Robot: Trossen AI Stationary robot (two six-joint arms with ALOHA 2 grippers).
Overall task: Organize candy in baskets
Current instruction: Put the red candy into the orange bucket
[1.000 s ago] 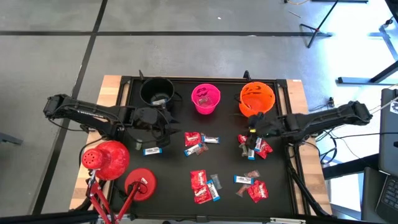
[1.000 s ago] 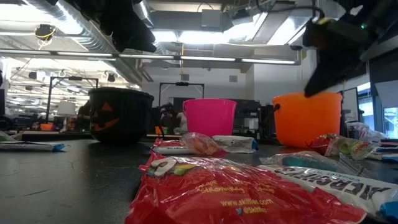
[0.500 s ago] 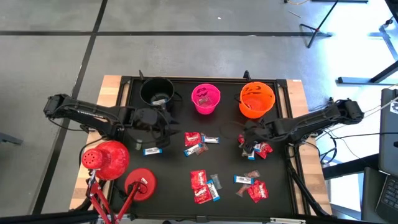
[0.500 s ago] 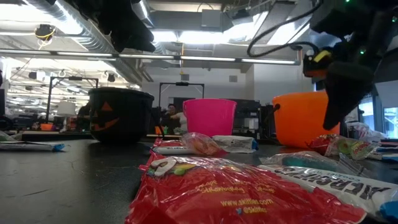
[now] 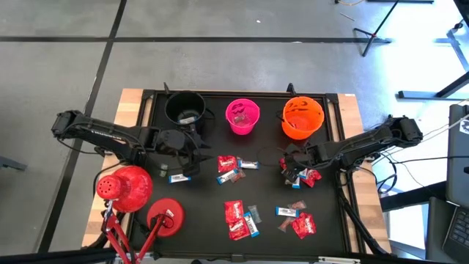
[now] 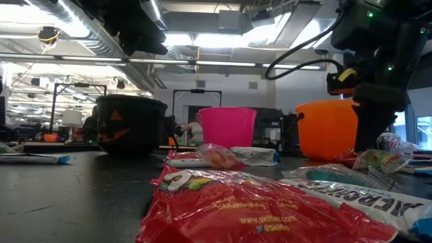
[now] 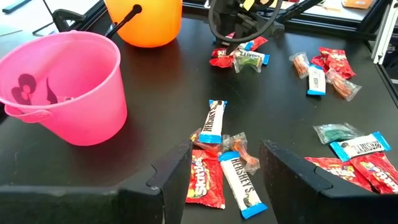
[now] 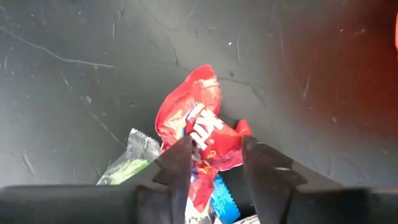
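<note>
3 baskets stand in a row along the far edge of the counter point(image 5: 212, 220): black cauldron basket point(image 5: 185, 108) on the left, pink basket point(image 5: 242, 116) in the middle, orange basket point(image 5: 302, 117) on the right. The pink one shows only dark face markings inside; the black one holds something pale. Candy lies loose on the dark counter in several groups: 1 blue-and-white bar point(image 5: 178, 177) near the left arm, a cluster of red and blue-and-white pieces point(image 5: 231, 168) below the pink basket, a second cluster point(image 5: 239, 218) toward the near edge, a third point(image 5: 296, 218) at the near right, and a small heap point(image 5: 300, 174) below the orange basket. Right gripper point(image 8: 214, 163) is down on that heap, its fingers point(image 8: 179, 163) set either side of a red wrapped candy point(image 8: 198, 127), partly closed around it; whether they pinch it cannot be told. Left gripper point(image 7: 224, 171) hovers near the black basket with fingers spread, holding nothing. 2 red dome-shaped lamp heads point(image 5: 128, 188) sit at the counter's near left corner.
</note>
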